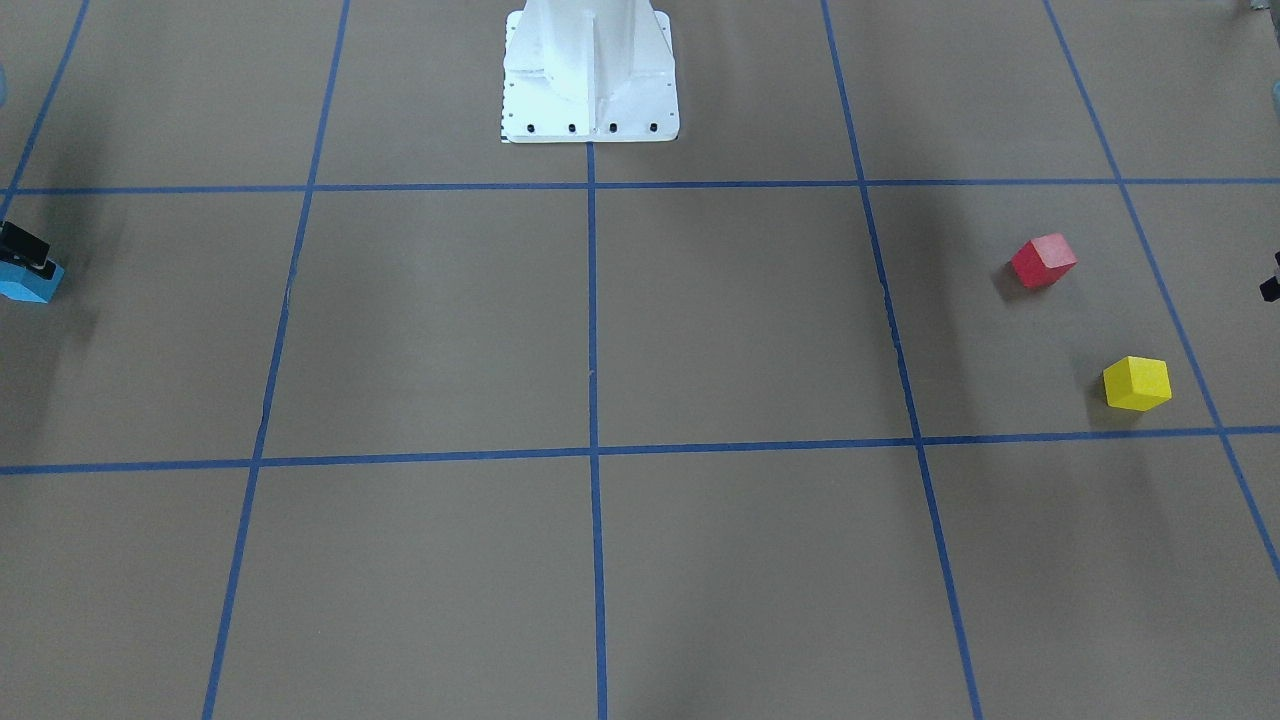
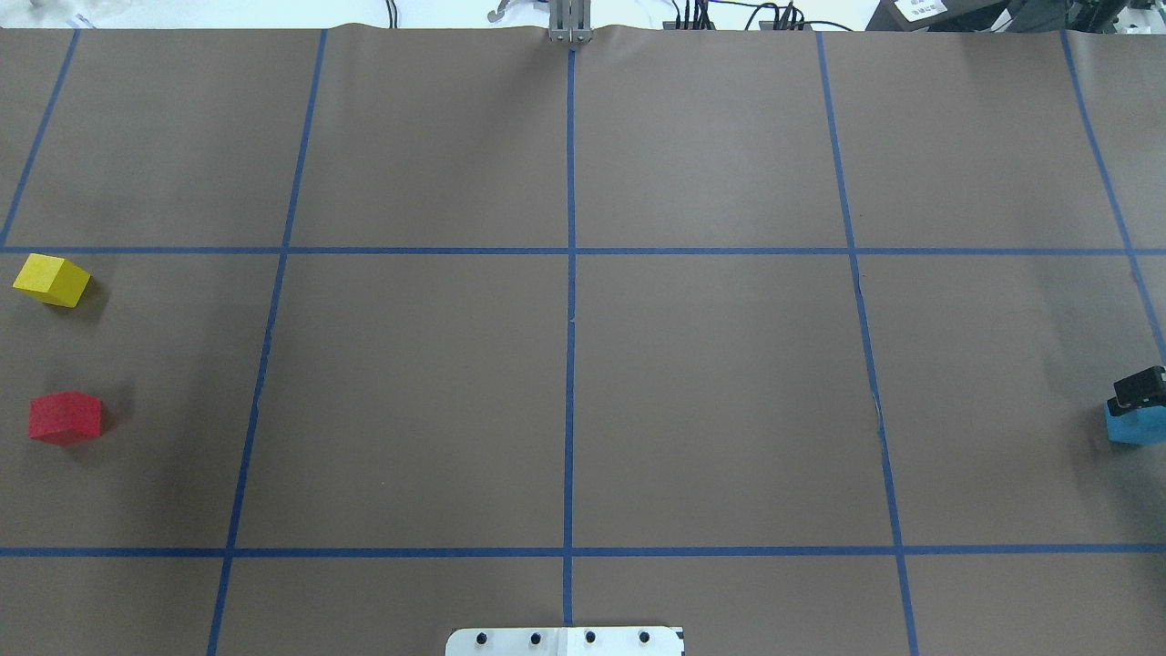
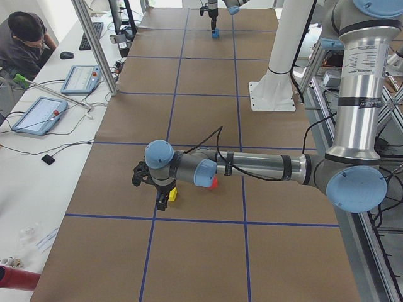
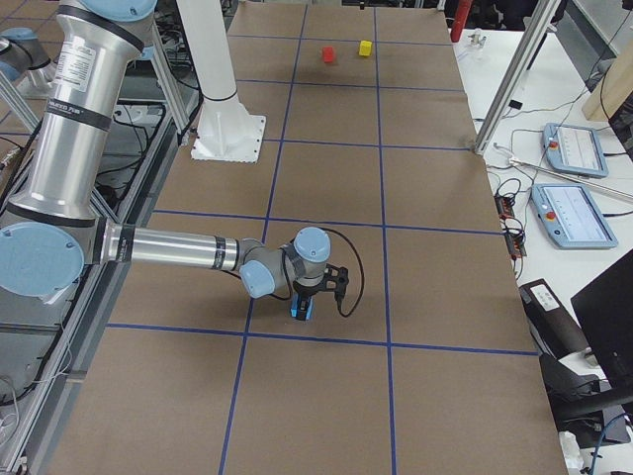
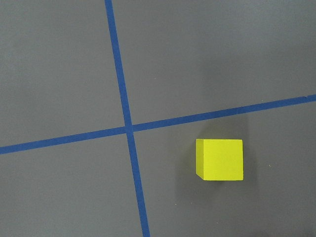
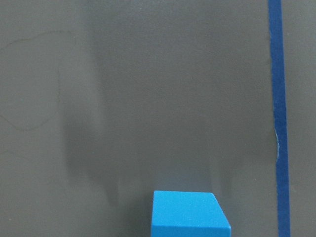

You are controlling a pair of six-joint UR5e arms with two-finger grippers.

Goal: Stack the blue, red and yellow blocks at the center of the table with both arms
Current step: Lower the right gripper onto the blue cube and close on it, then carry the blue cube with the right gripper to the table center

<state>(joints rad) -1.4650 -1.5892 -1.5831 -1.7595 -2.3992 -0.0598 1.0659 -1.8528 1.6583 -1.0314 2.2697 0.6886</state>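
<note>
The blue block (image 2: pixel 1134 428) lies at the table's far right edge. My right gripper (image 2: pixel 1140 394) is down on it, one black finger against its far side, the other finger hidden, so I cannot tell whether it has closed. Its wrist view shows the blue block (image 6: pixel 189 214) close at the bottom. The yellow block (image 2: pixel 52 280) and red block (image 2: pixel 64 417) sit apart on the far left. My left gripper (image 3: pixel 162 200) hangs by the yellow block (image 3: pixel 172 195), open or shut I cannot tell. Its wrist view shows the yellow block (image 5: pixel 219 159) lying free.
The table (image 2: pixel 574 401) is marked into squares by blue tape. The white pedestal (image 1: pixel 588 75) stands at the robot's side of the centre line. A person sits at a side desk (image 3: pixel 38 94) with tablets beyond the table's far edge.
</note>
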